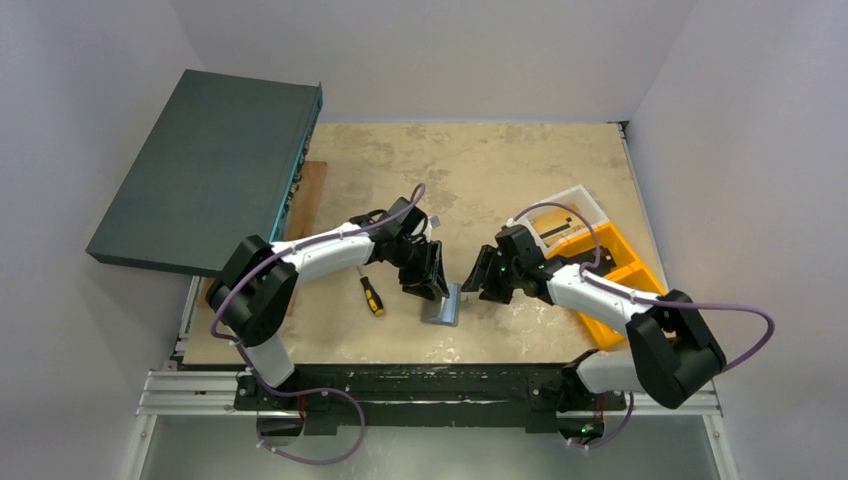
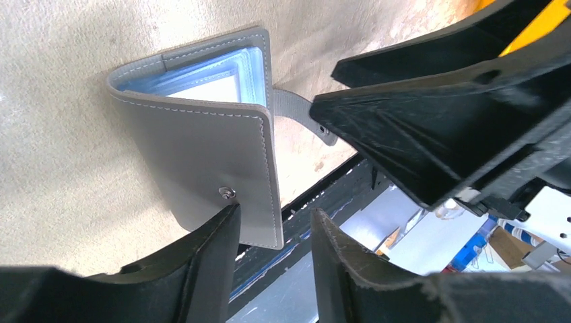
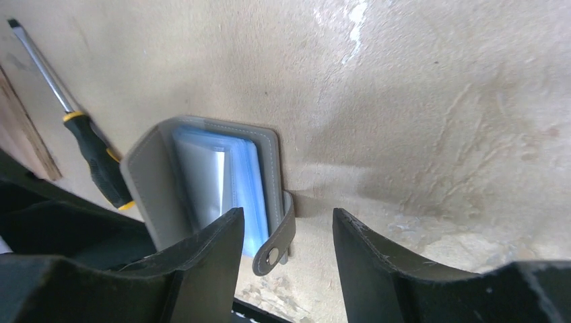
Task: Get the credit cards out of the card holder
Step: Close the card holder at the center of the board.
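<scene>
Left gripper (image 2: 275,215): nearest the left wrist lens. Its fingers are spread, and the lower corner of the card holder (image 2: 202,155) lies in the gap. One finger overlaps the cover just below a snap stud (image 2: 227,193).
Right gripper (image 3: 286,215): fills the bottom of its own view. Its fingers are spread, and the tab (image 3: 276,239) hangs between them, not pinched.
Card holder: on the table (image 1: 500,180) near the front edge, between the two grippers. It is partly open, with pale blue sleeves (image 3: 209,175) showing between the grey covers.
Left wrist only: shows the stud on the outer cover, and the right gripper's black fingers close beside the tab.
Right wrist only: shows the tab's curled snap end, and a screwdriver (image 3: 94,151) just beside the holder.
Top only: shows a dark box (image 1: 210,170) at far left and an orange bin (image 1: 610,270) by the right arm. Here the holder is only a small grey and pale blue patch, its inside unreadable.
Cards: a pale sheet sits in one sleeve; I cannot tell whether it is a card.
</scene>
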{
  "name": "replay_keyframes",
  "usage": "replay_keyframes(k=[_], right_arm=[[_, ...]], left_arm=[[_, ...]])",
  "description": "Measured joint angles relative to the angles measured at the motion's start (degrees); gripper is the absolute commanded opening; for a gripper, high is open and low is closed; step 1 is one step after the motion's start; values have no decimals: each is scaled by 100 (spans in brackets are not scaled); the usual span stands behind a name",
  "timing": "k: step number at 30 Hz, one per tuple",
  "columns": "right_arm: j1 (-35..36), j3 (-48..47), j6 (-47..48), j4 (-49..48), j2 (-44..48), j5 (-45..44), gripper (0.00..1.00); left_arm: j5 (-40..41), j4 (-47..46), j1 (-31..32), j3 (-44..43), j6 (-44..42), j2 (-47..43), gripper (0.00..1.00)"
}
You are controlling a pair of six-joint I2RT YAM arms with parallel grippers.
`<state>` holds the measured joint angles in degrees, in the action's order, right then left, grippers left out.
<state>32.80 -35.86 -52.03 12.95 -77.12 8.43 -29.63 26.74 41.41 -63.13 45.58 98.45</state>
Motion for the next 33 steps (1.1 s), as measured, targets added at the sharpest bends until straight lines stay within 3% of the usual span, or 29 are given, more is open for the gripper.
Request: replay_keyframes(k=[16,31,33], right_arm=[[-315,52,63,297,527,-138,49],[-315,52,131,323,520,-138,44],[-315,52,151,348,520,-138,36]], left_arm=[[-177,-535,107,-181,531,811,69],[-260,-774,105,-199,1064,986,75],[-245,-728,105,-229,1027,977,76]])
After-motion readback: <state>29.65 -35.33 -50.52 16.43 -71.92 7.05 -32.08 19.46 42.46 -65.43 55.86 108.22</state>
